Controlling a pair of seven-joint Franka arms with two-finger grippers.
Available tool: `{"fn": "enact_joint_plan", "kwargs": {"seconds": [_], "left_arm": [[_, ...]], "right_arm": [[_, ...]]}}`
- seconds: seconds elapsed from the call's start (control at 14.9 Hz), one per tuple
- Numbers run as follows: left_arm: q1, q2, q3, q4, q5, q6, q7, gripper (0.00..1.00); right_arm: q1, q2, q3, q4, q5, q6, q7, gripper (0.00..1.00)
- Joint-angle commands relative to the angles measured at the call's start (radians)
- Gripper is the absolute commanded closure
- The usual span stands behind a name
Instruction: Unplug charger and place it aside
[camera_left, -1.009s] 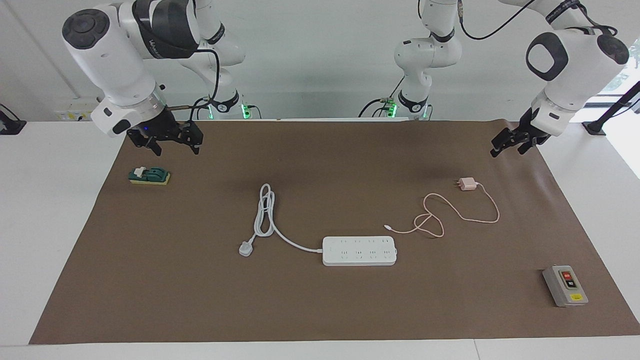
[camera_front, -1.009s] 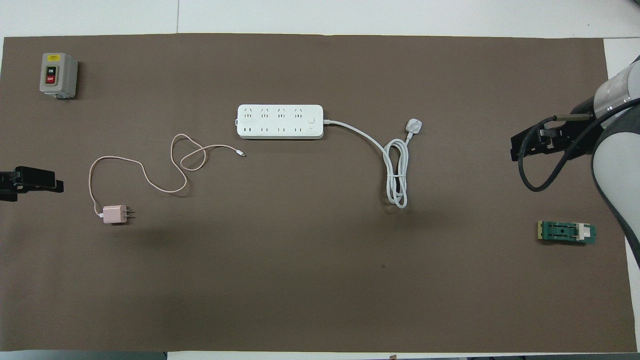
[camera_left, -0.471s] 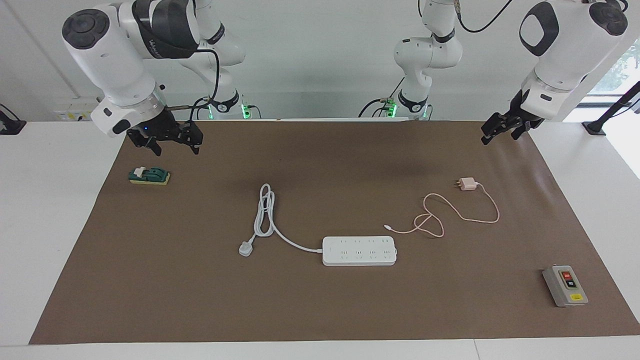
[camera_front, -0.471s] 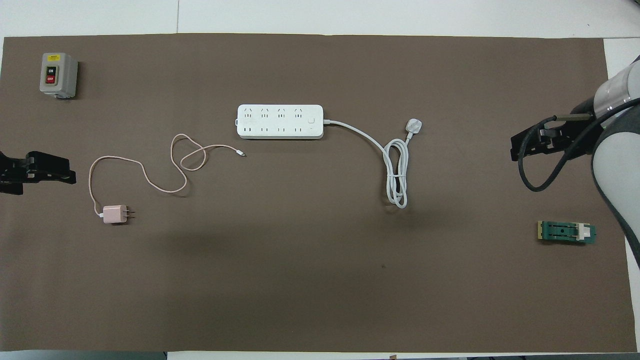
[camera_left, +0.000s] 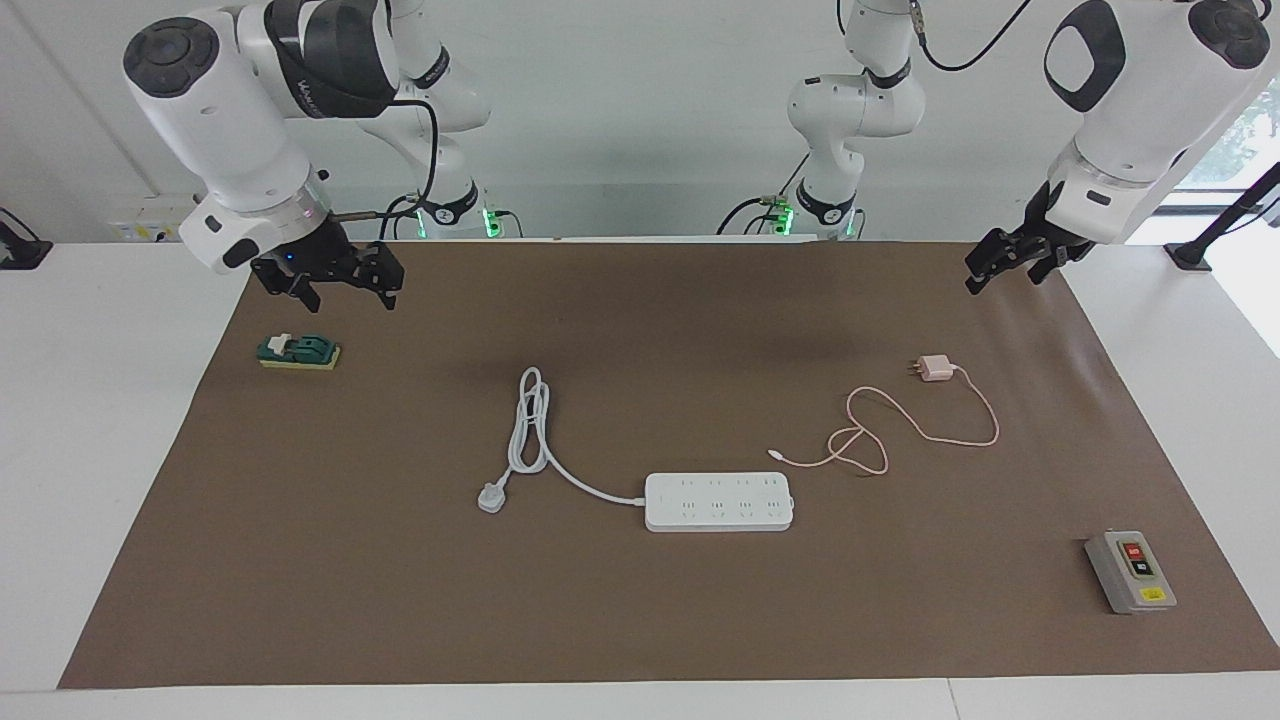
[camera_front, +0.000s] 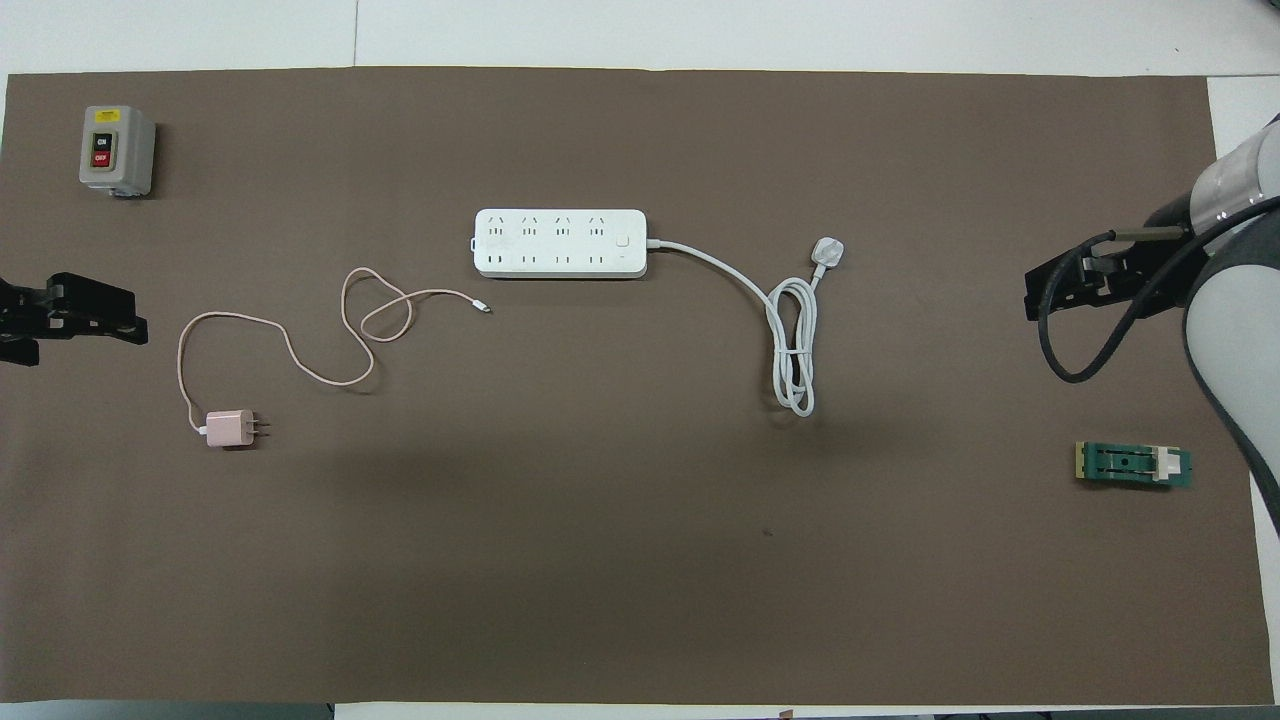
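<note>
The pale pink charger (camera_left: 937, 368) lies on the brown mat, out of the socket, with its prongs pointing toward the right arm's end. It also shows in the overhead view (camera_front: 229, 428). Its thin pink cable (camera_left: 905, 425) loops loose toward the white power strip (camera_left: 718, 501), which lies farther from the robots. My left gripper (camera_left: 1000, 274) is open and empty, up in the air over the mat's edge at the left arm's end, apart from the charger. My right gripper (camera_left: 345, 292) is open and empty, waiting over the mat's right-arm end.
The strip's thick white cord (camera_left: 530, 425) and plug lie coiled beside it. A grey switch box (camera_left: 1130, 572) stands at the mat's corner, farther from the robots than the charger. A green block (camera_left: 299, 352) lies under the right gripper's end.
My left gripper has risen and shifted slightly toward the table's middle. The charger, cable and right arm have not moved.
</note>
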Motion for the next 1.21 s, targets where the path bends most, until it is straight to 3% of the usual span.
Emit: {"fn": "enact_joint_plan", "kwargs": {"seconds": [0.0,0.2,0.47,1.14], "left_arm": [[-0.010,0.119,0.006,0.136,0.019,-0.068,-0.003,0.00],[-0.018,0.093,0.006,0.075,0.011,-0.016,0.098,0.00],[-0.026,0.041,0.006,-0.044,0.011,0.101,0.095,0.00],[-0.023,-0.027,0.007,-0.072,0.009,0.092,0.095,0.00]], "right_arm": [[-0.012,-0.009,-0.016,-0.014,-0.012,0.023,-0.013,0.00],[-0.012,-0.009,-0.058,-0.014,-0.012,0.045,-0.010,0.00],[-0.014,-0.011,-0.087,-0.020,-0.012,0.061,-0.012,0.00],[-0.018,-0.015,-0.086,-0.020,-0.007,0.063,-0.015,0.00]]}}
